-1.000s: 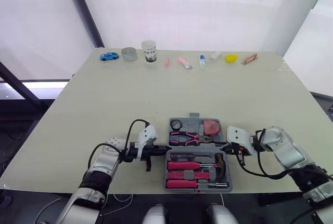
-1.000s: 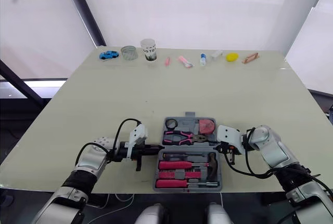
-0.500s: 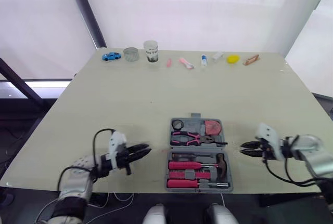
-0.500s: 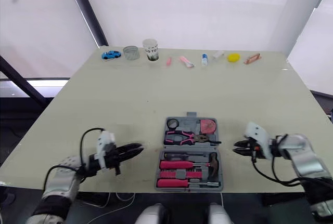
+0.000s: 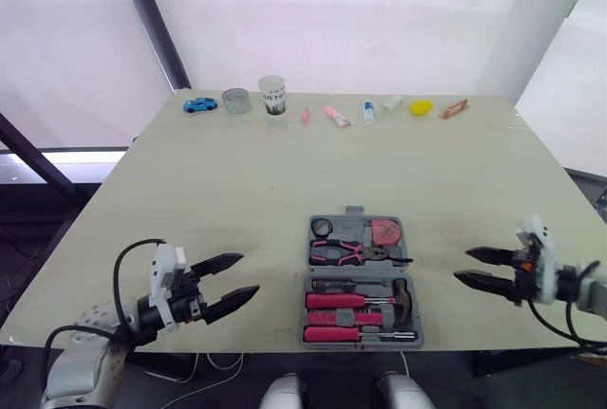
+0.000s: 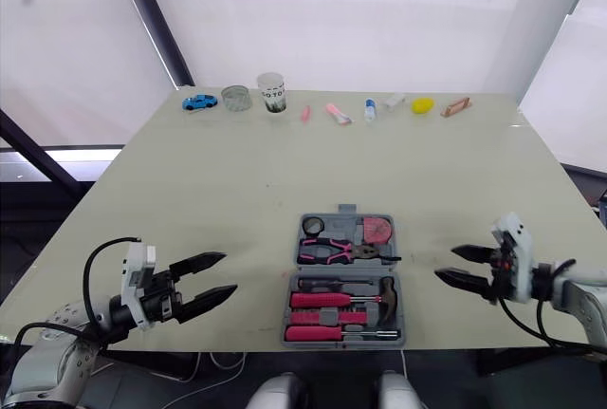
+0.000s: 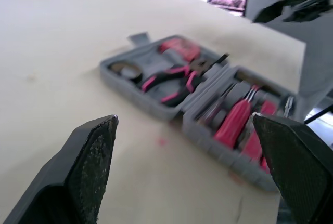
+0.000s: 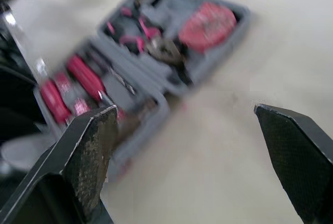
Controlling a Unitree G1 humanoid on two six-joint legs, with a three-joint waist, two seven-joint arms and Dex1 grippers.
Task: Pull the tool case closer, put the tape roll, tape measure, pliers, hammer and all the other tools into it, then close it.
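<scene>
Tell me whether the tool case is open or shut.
Open: the tool case lies spread flat, pliers and hammer visible inside.

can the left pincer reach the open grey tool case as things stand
Probably yes: the open left pincer points at the grey plastic tool case, only bare beige tabletop between them.

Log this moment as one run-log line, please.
stage: closing case pending | tool case: open, pliers and hammer inside | left gripper: open, clear of case | right gripper: open, clear of case

dark lettering on the cup [image 5: 272, 95], too small to read
</scene>
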